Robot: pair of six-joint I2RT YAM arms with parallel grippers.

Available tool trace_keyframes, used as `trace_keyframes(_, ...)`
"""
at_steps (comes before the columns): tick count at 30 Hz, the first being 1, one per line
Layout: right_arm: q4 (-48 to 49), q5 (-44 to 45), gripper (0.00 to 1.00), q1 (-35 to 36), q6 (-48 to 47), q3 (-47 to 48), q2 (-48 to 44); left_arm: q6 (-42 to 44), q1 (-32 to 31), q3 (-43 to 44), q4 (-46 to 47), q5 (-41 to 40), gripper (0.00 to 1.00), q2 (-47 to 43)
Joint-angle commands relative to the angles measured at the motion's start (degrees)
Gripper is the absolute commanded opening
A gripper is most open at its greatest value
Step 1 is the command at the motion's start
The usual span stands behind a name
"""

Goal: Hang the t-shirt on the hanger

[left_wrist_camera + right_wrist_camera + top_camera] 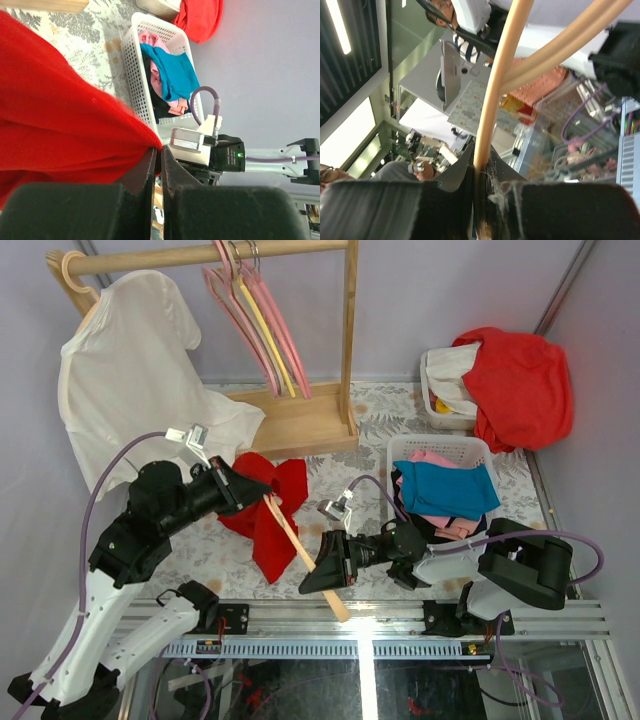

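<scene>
One t-shirt hangs above the table, its edge pinched in my closed left gripper, the hanger across it clamped in my right gripper, so threading seems underway: next, slide a hanger arm inside.

Left claw pinched shut on t-shirt edge, likely hem; white basket beyond, teal cloth inside.

Top view: high, facing down. Wrist views: close along left hand, right hand. Top, left wrist share basket.
</scene>
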Motion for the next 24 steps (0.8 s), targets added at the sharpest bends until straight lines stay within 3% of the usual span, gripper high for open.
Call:
trace_keyframes(1,5.91,-4.36,0.00,0.71,2.29,-3.00,-1.08,-1.52,-0.41,-3.52,3.67,4.97,0.00,-3.57)
trace_keyframes(10,5.91,-2.10,0.00,0.65,1.79,-5.13,1.04,-3.47,-0.41,-9.24,0.15,7.14,0.00,-10.44)
trace_keyframes(24,5.95,0.39,0.00,0.54,1.63,3.38,7.27,-4.95,-0.41,-12.59,-1.32,10.76,0.00,-14.94)
